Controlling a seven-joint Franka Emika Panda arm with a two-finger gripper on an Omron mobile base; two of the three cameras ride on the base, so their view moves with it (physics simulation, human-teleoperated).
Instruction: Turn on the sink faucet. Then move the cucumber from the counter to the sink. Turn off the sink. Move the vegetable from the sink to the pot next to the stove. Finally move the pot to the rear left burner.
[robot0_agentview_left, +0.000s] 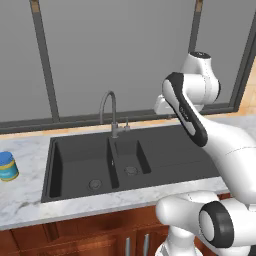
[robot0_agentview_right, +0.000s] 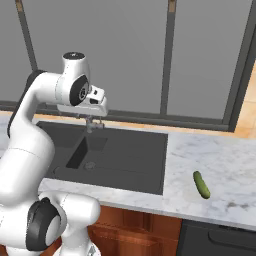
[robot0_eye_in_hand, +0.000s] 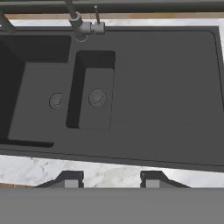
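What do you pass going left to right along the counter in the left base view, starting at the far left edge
Blue and yellow can → large sink bowl → sink faucet → small sink bowl → flat drainboard.

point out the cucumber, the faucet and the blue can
cucumber (robot0_agentview_right: 201, 184), right base view, middle of its green body
sink faucet (robot0_agentview_left: 107, 96), left base view, top of the gooseneck curve
blue can (robot0_agentview_left: 7, 167), left base view, its side wall
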